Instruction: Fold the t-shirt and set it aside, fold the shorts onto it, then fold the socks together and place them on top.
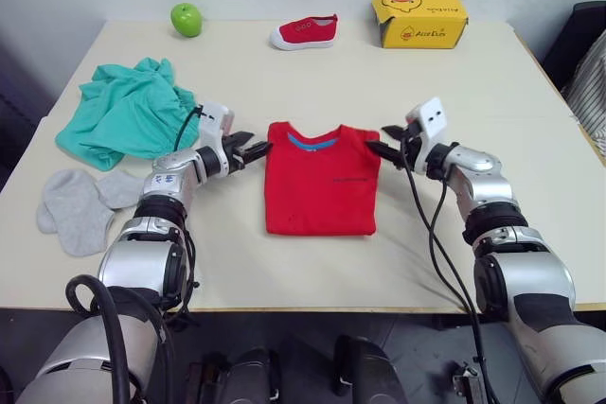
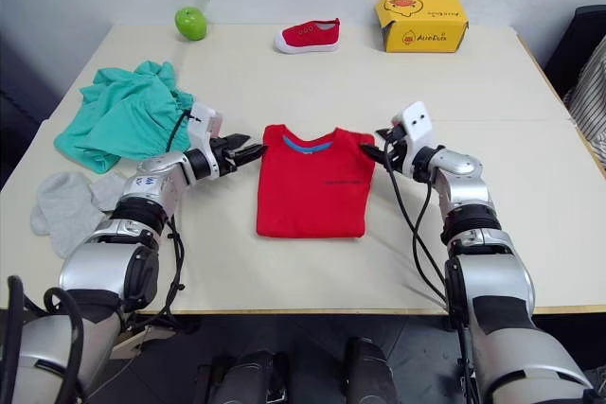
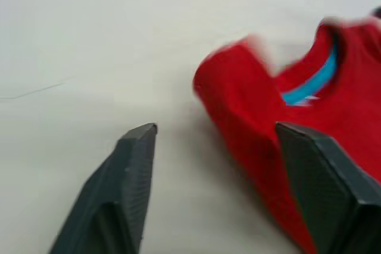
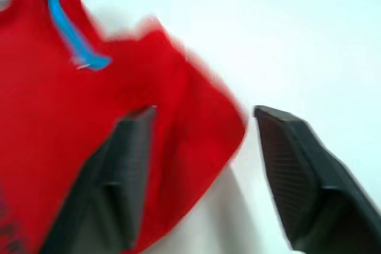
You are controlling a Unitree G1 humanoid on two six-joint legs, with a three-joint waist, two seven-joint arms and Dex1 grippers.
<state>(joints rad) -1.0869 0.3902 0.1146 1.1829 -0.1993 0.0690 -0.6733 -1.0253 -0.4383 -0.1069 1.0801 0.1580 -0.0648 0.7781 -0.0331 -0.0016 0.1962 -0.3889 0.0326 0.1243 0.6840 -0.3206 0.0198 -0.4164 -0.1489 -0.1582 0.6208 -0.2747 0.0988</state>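
Shirt shoulders just released by both grippers, jaws spread and empty.

For a clean fold, each upper corner of the t-shirt [image 1: 322,179], laid mid-bench, was best pinched squarely by the left gripper [image 1: 254,149] and right gripper [image 1: 383,151] and lifted evenly. Counted: 1 t-shirt, 1 shorts [image 1: 126,111] near the left edge, 2 socks [image 1: 83,203] by the front-left corner.
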